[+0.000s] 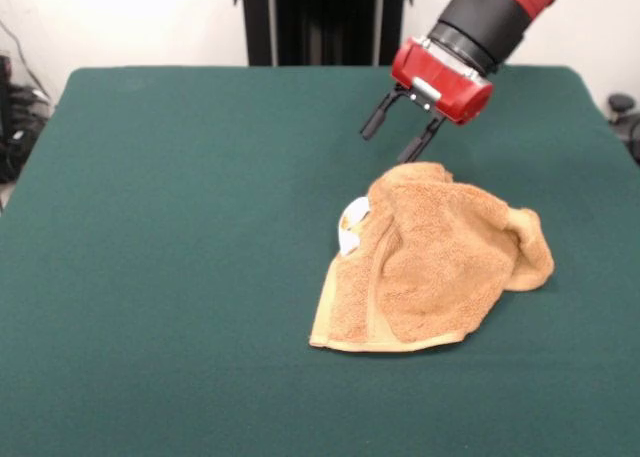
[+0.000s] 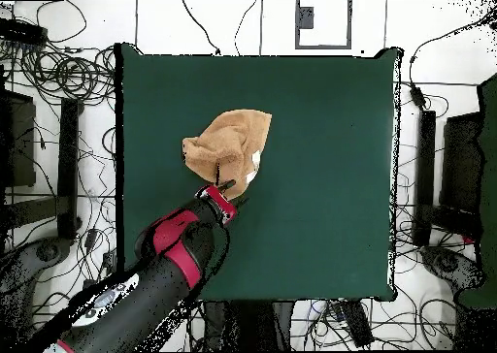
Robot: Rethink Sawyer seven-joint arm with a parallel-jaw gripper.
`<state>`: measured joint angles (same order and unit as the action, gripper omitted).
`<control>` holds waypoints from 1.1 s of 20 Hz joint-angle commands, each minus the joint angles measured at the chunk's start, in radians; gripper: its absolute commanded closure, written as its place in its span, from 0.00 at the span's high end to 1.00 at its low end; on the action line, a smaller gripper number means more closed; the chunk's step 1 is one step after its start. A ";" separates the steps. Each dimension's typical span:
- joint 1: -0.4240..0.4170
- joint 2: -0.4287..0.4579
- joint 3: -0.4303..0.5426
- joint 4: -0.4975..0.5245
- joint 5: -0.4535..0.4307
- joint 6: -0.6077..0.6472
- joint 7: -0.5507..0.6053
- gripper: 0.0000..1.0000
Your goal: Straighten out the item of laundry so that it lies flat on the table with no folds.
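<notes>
The tan-orange towel [image 1: 430, 262] lies crumpled on the green table [image 1: 180, 227], right of centre. It is folded over itself, with a flat border band along its near edge and a white tag [image 1: 352, 222] showing at its left side. My gripper [image 1: 387, 147] hangs just beyond the towel's far edge. It is open with nothing between its black fingers [image 1: 372, 125], and one tip sits close to the cloth's top fold. In the overhead view the towel [image 2: 228, 145] bunches left of the table's [image 2: 330, 155] middle, with the gripper [image 2: 230, 186] at its lower edge.
Green felt stretches wide on every side of the towel. Off the table, cables [image 2: 68, 73] and dark equipment [image 2: 456, 165] lie on the floor along both sides. A black post [image 1: 320, 17] stands behind the far edge.
</notes>
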<state>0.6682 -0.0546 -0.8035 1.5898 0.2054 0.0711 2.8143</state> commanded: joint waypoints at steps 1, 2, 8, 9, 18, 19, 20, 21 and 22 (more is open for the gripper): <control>-0.054 -0.064 0.166 0.012 0.068 -0.179 0.178 0.00; -0.169 -0.141 0.303 0.048 -0.061 -0.265 0.162 0.00; -0.339 -0.264 0.503 0.071 -0.296 -0.461 0.166 0.00; -0.330 -0.262 0.491 0.063 -0.293 -0.470 0.165 0.00; -0.415 -0.336 0.615 0.051 -0.405 -0.202 0.004 0.00; -0.416 -0.332 0.612 0.050 -0.411 -0.211 0.005 0.00; -0.417 -0.329 0.609 0.050 -0.417 -0.221 0.006 0.00; -0.417 -0.326 0.606 0.049 -0.422 -0.230 0.007 0.00; -0.399 -0.318 0.581 0.049 -0.406 -0.249 0.020 0.00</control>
<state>0.2369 -0.3553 -0.4013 1.6287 -0.1765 -0.2218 2.8143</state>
